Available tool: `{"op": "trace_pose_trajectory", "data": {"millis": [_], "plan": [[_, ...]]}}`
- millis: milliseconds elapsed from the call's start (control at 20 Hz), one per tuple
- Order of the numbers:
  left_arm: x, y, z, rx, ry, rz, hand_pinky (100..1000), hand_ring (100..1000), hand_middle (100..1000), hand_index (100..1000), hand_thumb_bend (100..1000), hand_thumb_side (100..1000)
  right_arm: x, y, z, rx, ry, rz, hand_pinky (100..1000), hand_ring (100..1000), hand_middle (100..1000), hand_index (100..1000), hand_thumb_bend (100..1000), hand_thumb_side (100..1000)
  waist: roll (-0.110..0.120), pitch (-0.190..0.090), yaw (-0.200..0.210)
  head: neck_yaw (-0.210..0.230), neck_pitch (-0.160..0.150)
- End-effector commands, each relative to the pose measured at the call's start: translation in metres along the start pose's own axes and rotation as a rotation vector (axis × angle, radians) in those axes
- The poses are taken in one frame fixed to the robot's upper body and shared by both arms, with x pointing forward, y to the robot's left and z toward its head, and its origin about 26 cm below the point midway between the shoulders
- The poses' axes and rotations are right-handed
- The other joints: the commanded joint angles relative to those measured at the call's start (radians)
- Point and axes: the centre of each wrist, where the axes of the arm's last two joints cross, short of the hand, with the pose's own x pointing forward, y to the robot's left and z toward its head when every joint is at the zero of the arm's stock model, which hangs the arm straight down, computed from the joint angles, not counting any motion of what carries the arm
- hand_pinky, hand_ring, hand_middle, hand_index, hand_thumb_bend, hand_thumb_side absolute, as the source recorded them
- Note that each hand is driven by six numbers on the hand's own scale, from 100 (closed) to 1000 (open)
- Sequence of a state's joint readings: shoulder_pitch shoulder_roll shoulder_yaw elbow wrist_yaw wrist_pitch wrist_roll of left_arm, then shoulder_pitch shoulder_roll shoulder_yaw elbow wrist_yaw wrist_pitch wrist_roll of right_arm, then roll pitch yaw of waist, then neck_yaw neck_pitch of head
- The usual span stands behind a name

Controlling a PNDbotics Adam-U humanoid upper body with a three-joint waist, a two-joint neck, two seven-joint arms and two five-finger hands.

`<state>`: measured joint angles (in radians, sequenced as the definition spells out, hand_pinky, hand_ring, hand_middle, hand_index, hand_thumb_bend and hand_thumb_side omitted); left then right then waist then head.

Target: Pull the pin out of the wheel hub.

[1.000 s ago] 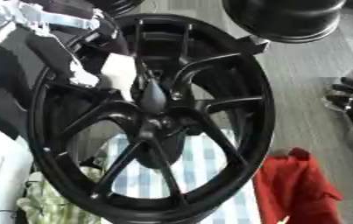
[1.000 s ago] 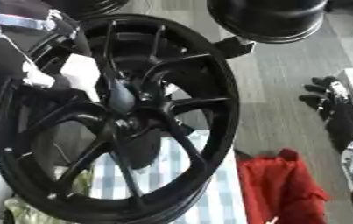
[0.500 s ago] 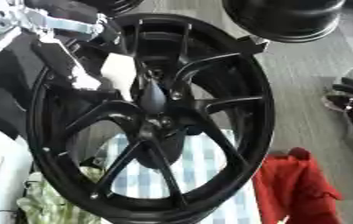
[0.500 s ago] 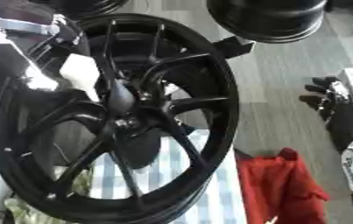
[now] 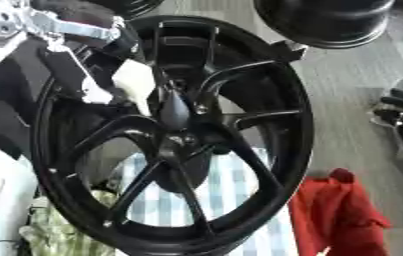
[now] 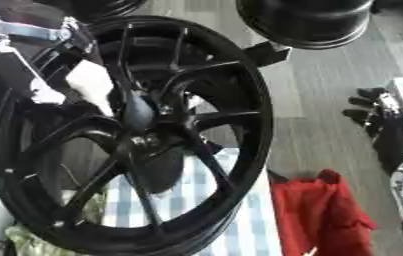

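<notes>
Big black wheel (image 5: pixel 178 135) lying face up, filling the view, over a checked cloth (image 5: pixel 196 200). The left hand (image 5: pixel 134 90) is in through the spokes from upper left, at the dark pin (image 5: pixel 175 111) on the hub; I can't tell its fingers. The right hand (image 6: pixel 375 107) rests at the right edge, fingers straight. Red cloth (image 5: pixel 336 210) lower right.

A workshop: black wheel rims (image 5: pixel 327 20) and a red rag (image 5: pixel 336 215) on grey floor (image 5: pixel 349 100).
</notes>
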<state>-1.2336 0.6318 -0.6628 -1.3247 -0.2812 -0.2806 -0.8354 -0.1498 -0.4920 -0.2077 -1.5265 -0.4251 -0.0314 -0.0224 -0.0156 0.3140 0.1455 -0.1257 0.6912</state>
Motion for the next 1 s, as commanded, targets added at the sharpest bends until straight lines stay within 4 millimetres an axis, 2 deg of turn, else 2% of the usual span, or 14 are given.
{"op": "trace_pose_trajectory", "data": {"millis": [50, 300, 600, 1000], "plan": [[0.003, 0.012, 0.009, -0.041, -0.034, -0.062, 777, 679, 525, 536, 100, 210, 0.011, -0.005, -0.005, 0.009, -0.022, 0.036, 923, 733, 745, 834, 100, 825, 0.000, -0.016, -0.001, -0.001, -0.008], [0.008, 0.022, 0.022, 0.016, -0.037, -0.039, 743, 642, 498, 476, 100, 215, 0.011, -0.006, -0.005, 0.009, -0.022, 0.037, 923, 733, 746, 834, 100, 824, 0.000, -0.017, 0.000, -0.001, -0.007], [0.017, 0.034, 0.044, 0.089, -0.025, -0.022, 690, 584, 447, 414, 100, 162, 0.011, -0.006, -0.005, 0.007, -0.021, 0.037, 923, 733, 747, 834, 100, 825, 0.000, -0.017, 0.002, -0.002, -0.007], [0.036, 0.047, 0.107, 0.356, 0.017, -0.031, 682, 564, 431, 399, 100, 113, 0.012, -0.007, -0.004, 0.002, -0.025, 0.037, 923, 733, 748, 834, 100, 823, -0.001, -0.017, 0.009, -0.007, -0.006]]}}
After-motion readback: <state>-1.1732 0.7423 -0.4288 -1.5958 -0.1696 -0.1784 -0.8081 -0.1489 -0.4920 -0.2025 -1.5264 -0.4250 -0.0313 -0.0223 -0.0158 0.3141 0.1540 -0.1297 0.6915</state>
